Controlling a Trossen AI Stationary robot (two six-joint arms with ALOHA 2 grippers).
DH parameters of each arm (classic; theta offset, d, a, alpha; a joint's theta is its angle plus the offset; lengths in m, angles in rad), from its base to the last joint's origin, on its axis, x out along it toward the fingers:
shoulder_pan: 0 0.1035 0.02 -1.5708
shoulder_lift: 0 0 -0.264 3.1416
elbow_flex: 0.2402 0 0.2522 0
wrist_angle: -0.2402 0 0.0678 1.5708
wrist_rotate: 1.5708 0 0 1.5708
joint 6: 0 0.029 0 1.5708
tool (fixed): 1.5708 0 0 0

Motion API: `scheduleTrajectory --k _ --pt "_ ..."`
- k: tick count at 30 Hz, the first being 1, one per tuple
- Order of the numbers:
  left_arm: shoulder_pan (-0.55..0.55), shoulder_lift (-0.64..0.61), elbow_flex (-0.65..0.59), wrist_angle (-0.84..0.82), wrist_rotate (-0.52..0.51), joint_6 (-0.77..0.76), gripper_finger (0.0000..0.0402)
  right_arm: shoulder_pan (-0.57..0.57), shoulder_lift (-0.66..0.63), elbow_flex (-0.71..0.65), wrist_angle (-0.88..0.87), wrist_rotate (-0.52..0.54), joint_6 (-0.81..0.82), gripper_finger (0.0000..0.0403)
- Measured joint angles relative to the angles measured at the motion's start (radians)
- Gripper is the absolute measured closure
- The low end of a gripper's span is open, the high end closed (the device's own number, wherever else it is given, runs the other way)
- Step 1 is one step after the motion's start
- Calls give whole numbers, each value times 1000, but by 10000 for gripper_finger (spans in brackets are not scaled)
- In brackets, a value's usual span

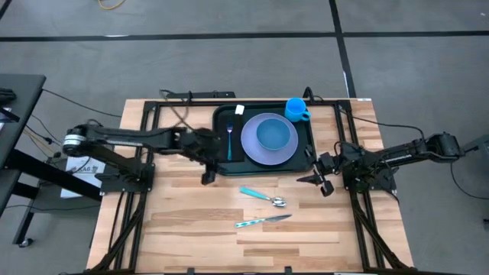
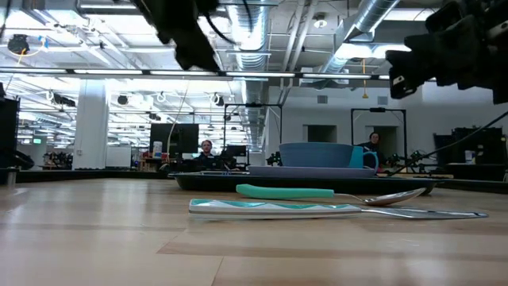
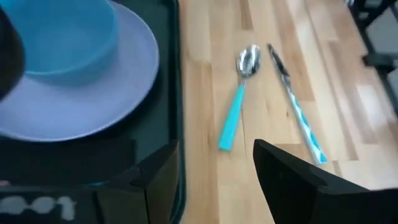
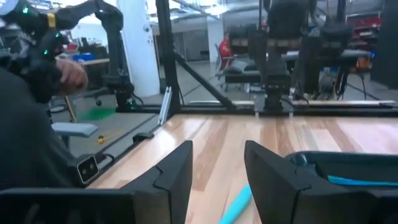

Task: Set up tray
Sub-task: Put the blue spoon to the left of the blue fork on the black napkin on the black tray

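The dark green tray point(image 1: 221, 114) is sitting at the far middle of the table point(image 1: 176, 221), already carrying the lavender plate point(image 1: 269, 149) with the blue bowl point(image 1: 275, 134) on it and a blue-handled fork point(image 1: 229, 141) lying alongside; the blue mug point(image 1: 296, 109) is perched right at the tray's far right corner. The left gripper point(image 1: 208, 173) is hovering just off the tray's near left corner, fingers spread and holding nothing, while the right gripper point(image 1: 321, 183) is waiting near the tray's near right corner, also parted and empty. The teal-handled spoon point(image 1: 262, 196) and the patterned-handled knife point(image 1: 262, 221) are lying out on the bare wood, so I'm guessing those are what is left to fetch. From where I'm standing the worry is the flatness of both pieces: fingers coming down on them are likely to be scraping the wood or pinching only an edge, and the piece could be sliding or spinning away. The spoon's bowl and the knife's blade are lying close together, so reaching for one may be nudging the other. Swinging low back over the tray could also be catching its raised rim or bumping the plate.
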Motion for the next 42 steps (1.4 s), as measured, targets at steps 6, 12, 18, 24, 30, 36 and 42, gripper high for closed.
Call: scheduleTrajectory --k 6,12,18,24,30,36,42 --pt "-4 192 1 139 113 61 207 10 -32 0 -55 -1 26 264" --pt "-21 356 129 106 90 161 207 10 -62 0 -73 0 18 266" --pt "-59 511 326 -9 12 255 207 10 -99 0 -159 1 0 265" --pt "-83 632 451 -52 0 307 207 10 -153 0 -203 1 -8 266" --pt "-104 718 536 -83 -125 254 207 9 -246 0 -297 -2 -38 266" --pt "-116 749 584 -119 -139 182 207 9 -356 0 -531 -80 -86 264" --pt "-132 748 585 -115 -105 151 207 10 -425 0 -715 -133 -79 265"
